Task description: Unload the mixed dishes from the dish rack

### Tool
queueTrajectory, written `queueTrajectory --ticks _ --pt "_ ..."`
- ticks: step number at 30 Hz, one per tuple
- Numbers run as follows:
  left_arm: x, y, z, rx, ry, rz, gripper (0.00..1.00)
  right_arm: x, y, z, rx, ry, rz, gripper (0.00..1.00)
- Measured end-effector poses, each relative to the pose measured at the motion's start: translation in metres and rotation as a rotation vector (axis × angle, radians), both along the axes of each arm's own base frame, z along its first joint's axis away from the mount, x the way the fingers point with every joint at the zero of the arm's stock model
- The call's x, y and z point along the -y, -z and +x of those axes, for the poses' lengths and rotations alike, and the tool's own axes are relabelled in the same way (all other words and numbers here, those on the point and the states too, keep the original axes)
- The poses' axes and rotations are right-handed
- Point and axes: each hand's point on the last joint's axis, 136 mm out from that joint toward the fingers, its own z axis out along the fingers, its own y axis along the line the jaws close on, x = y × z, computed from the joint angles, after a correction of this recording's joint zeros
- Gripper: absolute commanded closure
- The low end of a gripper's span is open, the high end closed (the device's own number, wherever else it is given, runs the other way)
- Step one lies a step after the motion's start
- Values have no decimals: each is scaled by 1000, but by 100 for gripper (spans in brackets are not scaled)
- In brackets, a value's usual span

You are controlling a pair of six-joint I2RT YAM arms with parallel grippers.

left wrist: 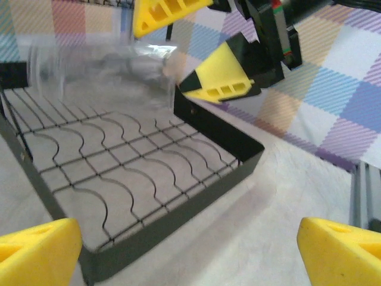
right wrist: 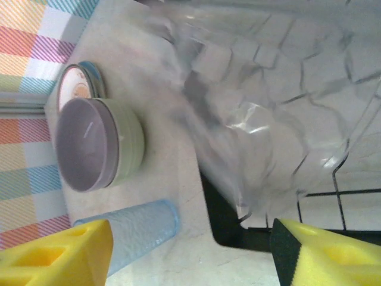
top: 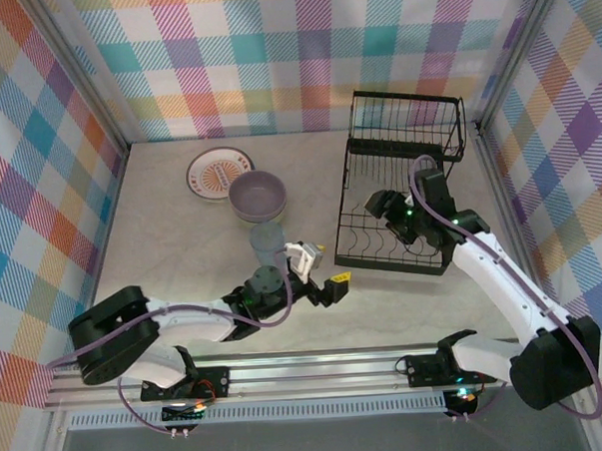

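Right gripper (right wrist: 190, 238) straddles a clear glass (right wrist: 256, 119) inside the dish rack (left wrist: 178, 214).

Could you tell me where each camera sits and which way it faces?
Top external: overhead behind the bases, looking down on left gripper and right gripper.
Left wrist: low, facing the dish rack; own fingers at bottom corners.
Right wrist: over the rack, facing the lavender bowl; own fingers.
Shared: both wrist views show the clear glass.

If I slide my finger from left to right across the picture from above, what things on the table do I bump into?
sunburst plate → lavender bowl → dish rack
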Motion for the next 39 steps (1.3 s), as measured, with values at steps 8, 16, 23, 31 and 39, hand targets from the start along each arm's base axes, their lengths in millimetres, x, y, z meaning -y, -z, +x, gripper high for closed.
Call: queueTrajectory --ticks 8,16,23,31,39 --pt "19 -13 28 74 -125 -76 7 10 -23 -3 52 42 58 30" --pt "-6 -23 38 100 -248 -100 7 30 12 10 21 5 -126 21" --pt "-25 -47 36 115 -291 -128 6 23 43 24 -44 -18 -191 1" --pt "-55 -55 29 109 -345 -102 6 10 71 42 -177 144 -148 1" --pt "-88 -74 19 120 -386 -125 5 5 64 59 -317 397 -95 1"
